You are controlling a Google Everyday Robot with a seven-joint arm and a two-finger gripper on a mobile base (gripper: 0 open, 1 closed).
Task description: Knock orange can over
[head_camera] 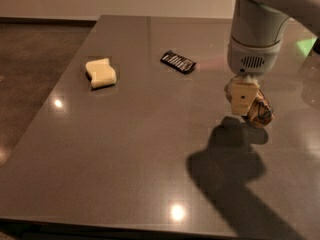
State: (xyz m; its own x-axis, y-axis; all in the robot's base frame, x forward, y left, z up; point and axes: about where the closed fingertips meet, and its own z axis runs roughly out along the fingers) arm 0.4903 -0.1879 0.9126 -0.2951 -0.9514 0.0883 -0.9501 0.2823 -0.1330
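Can (262, 113): held above the right-hand part of the table, just right of the gripper and partly hidden behind it.
Can axis: slanting from upper left to lower right in the view, not standing straight.
Can heading: leaning away from the gripper, toward the table's right edge; lower end pointing toward the near right.
Can posture: tipped in the air; top and bottom ends not possible to tell apart.
Can surface: showing orange-brown mottled with pale patches.
Gripper (243, 101): hanging low over the table, pointing down, covering the can's left side; holding it.
Gripper state: apart or together, not possible to tell.
Arm (255, 39): coming down from the top right corner, a thick pale grey housing sitting straight above the gripper.
Shadow (235, 169): spreading dark across the table, nearer the camera than the gripper and can.
Table (150, 159): lying glossy and grey-brown, carrying a few bright light spots.
Wrapper (178, 61): lying flat and black, well to the left of the can and farther back.
Sponge (101, 73): sitting pale yellow near the table's left edge, well apart from everything else.
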